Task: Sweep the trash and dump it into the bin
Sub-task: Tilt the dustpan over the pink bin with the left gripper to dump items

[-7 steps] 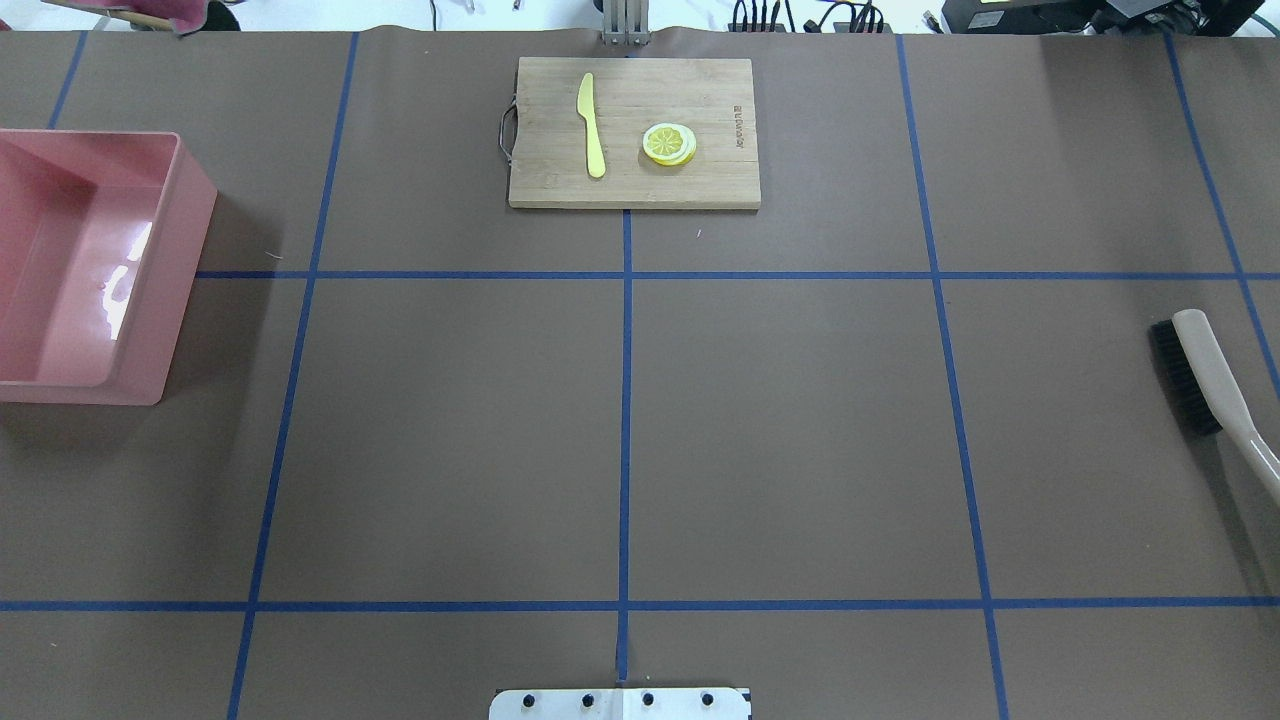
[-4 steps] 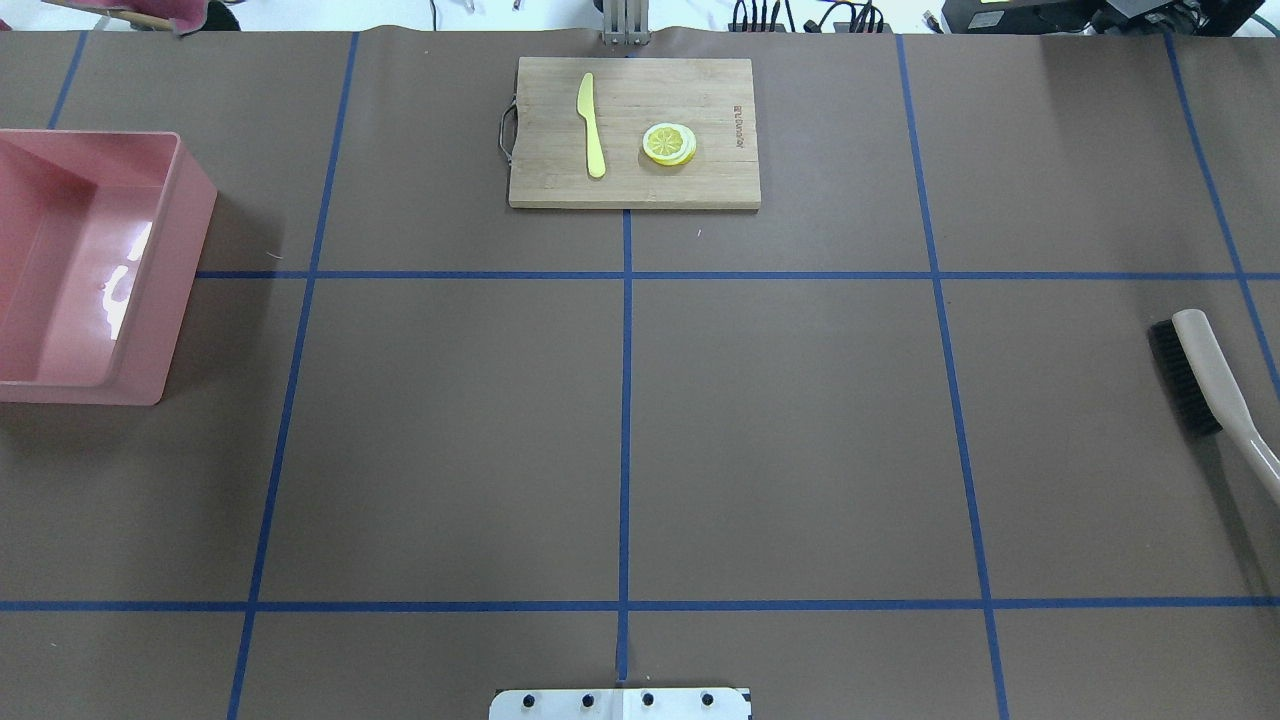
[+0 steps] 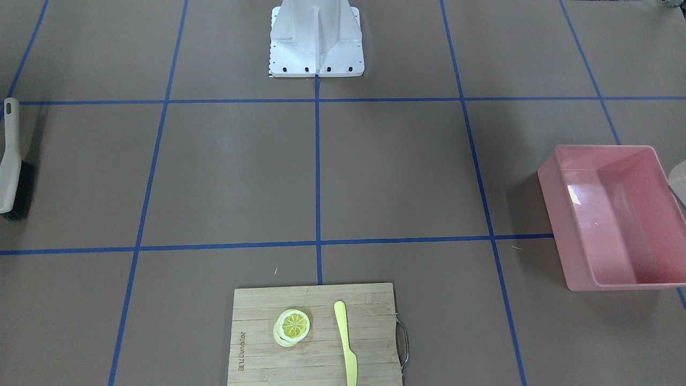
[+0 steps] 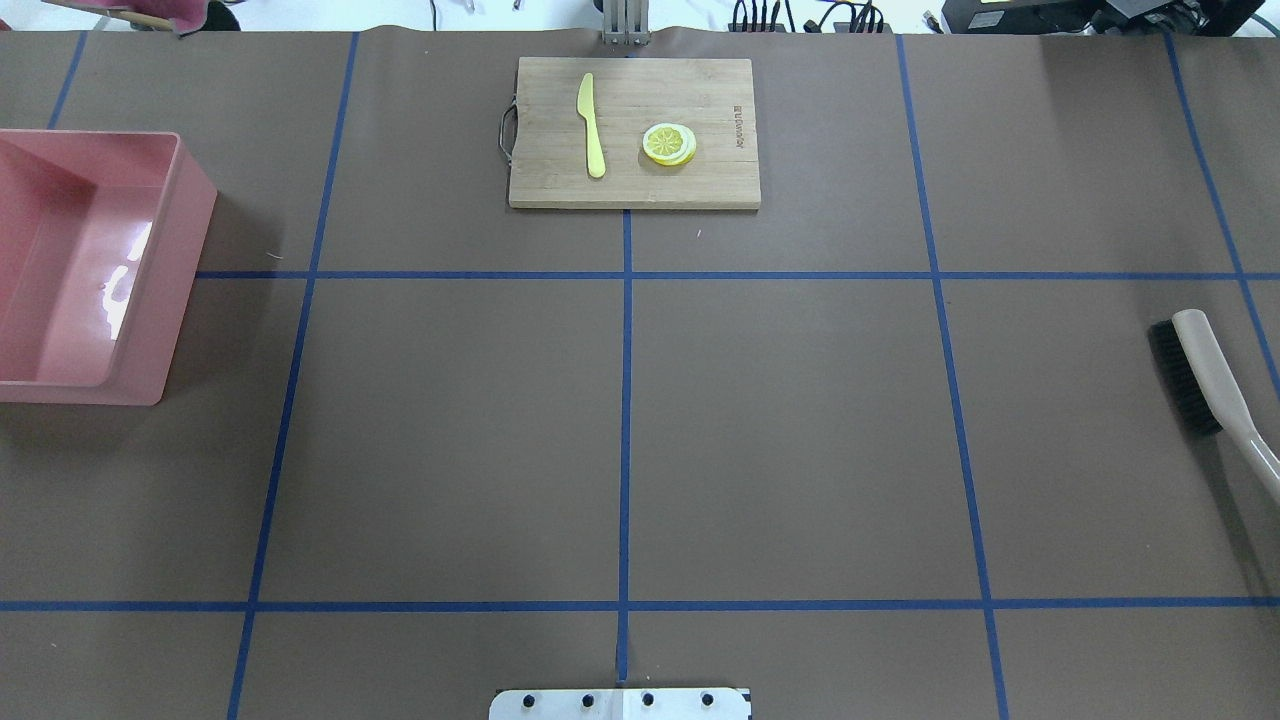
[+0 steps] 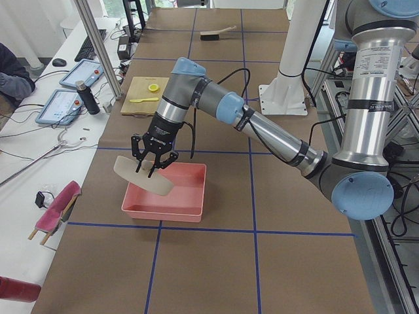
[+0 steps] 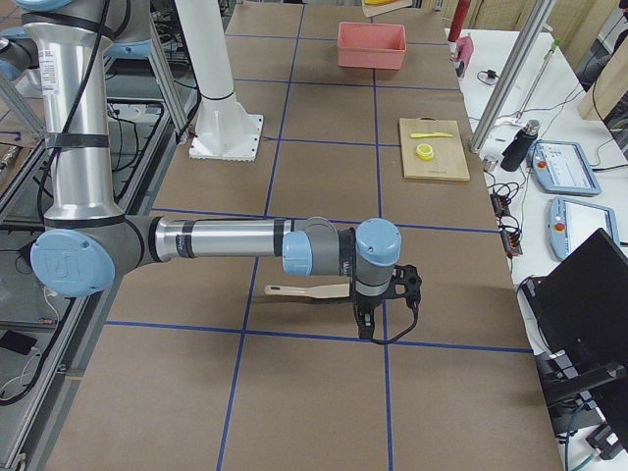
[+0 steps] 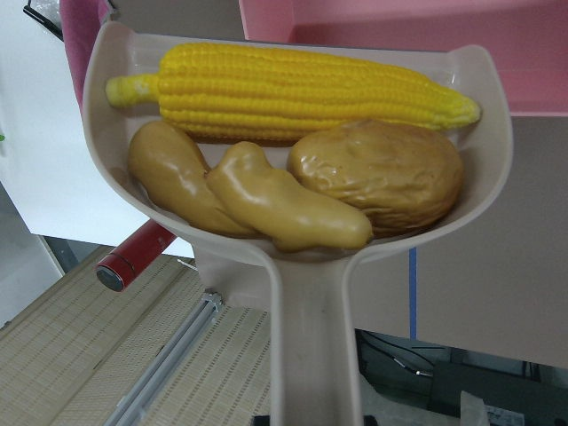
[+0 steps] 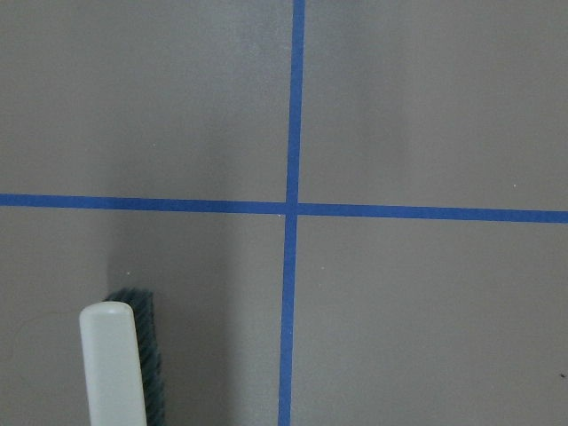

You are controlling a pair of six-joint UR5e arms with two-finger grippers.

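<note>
Nothing shifted, left pincer (image 5: 150, 167) at dustpan (image 5: 129, 171) handle, opening unclear

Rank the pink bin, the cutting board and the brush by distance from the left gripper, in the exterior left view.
From the left gripper:
1. pink bin, just below and beside it.
2. cutting board, farther up the table, on the operators' side.
3. brush, at the table's far end.

Brown paper-covered worktop (image 5: 216, 261), blue tape grid. On it: pink glossy rectangular plastic tub (image 5: 163, 212) just below the left tool (image 5: 149, 171); rectangular wooden cutting board (image 5: 145, 96) well beyond that tool.
</note>
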